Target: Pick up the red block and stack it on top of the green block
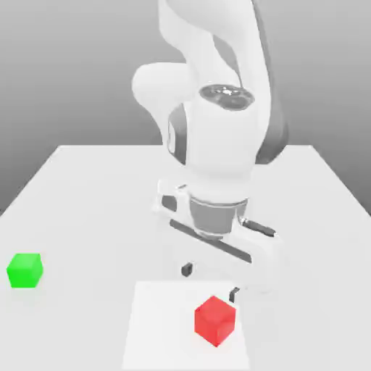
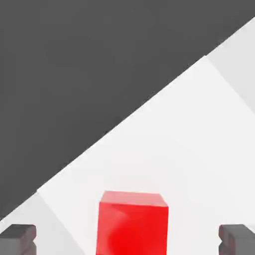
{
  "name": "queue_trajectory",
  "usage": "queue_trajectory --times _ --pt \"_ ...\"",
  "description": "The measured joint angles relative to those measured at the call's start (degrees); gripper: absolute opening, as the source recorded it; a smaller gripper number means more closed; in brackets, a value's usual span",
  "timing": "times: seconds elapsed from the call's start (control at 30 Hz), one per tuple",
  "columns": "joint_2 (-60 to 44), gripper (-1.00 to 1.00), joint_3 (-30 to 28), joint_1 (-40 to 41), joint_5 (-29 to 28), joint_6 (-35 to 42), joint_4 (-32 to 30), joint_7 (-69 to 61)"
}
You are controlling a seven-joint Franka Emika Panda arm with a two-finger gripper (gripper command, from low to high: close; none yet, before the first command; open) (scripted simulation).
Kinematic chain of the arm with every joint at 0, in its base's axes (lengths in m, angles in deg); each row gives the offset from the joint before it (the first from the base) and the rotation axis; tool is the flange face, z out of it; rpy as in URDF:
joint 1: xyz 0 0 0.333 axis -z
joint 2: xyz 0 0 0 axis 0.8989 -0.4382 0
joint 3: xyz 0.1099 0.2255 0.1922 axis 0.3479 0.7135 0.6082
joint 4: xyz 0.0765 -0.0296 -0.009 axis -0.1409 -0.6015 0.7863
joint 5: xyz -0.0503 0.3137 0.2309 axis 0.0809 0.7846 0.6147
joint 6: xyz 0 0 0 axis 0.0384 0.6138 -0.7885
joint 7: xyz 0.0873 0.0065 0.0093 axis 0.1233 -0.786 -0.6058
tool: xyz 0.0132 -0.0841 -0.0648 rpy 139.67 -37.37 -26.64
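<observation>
no readable text, no labels, no brands, no numbers, no signs

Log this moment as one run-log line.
gripper: open, empty | red block: on white patch | green block: apart, exterior view's left | stacking: not yet

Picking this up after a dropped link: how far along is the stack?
Nothing is stacked: the red block sits on the white patch, the green block apart, its top bare. In hand: nothing; the gripper hangs open near red. Left: grasp, lift, carry, place, release.
</observation>
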Motion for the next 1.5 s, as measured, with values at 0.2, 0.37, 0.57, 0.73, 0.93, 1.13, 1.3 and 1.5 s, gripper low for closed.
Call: queue_trajectory --times 0.2,0.37,0.57,0.73,0.93,1.13,1.3,1.5 --pt "-9.32 0.00 -5.36 -3.86 -6.98 -7.35 1.32 5.74" --pt "-10.61 -1.00 -6.30 -4.56 -8.12 -8.42 1.52 6.60" --pt "-6.92 -1.00 -3.91 -2.89 -4.77 -5.66 0.93 4.15" --pt "0.23 -1.00 -1.53 -0.89 1.48 0.14 -0.36 -0.10" --pt "2.84 -1.00 -10.12 9.68 3.85 3.08 -0.21 6.01" --pt "4.93 -1.00 -17.47 23.31 5.49 5.38 0.14 13.65" --pt "5.76 -1.00 -22.02 34.54 7.05 6.14 0.42 19.19" --pt "-3.04 1.00 -20.96 34.16 8.45 -2.26 0.85 18.95"
